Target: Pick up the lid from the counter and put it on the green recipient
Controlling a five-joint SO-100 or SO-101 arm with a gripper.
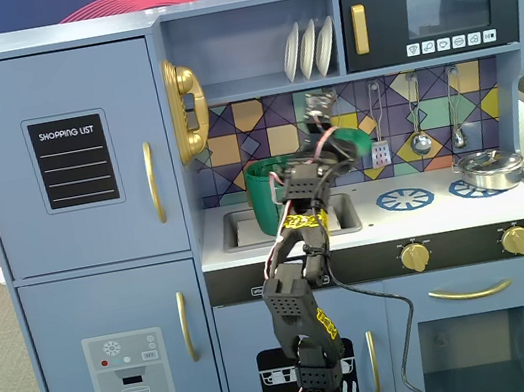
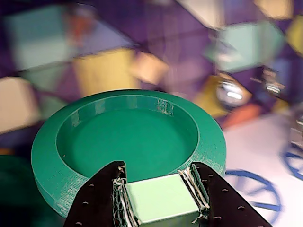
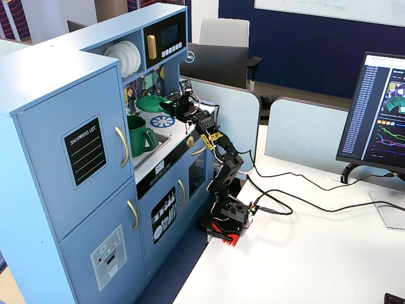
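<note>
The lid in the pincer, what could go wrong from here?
1. The pincer pinches only the small tab of the lid, so the disc could tilt or slip out mid-air.
2. The lid is held up beside the green recipient, not over it; a poorly centred lowering could catch the rim and knock the pot in the sink.

A blue toy kitchen [image 3: 69, 126] stands at nine o'clock of a white desk [image 3: 316, 253]; monitor [image 3: 383, 107] at three.

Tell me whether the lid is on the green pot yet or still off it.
Off. The lid is held in the air by its tab in the gripper, above the counter and beside the green pot, whose mouth stands uncovered.
</note>
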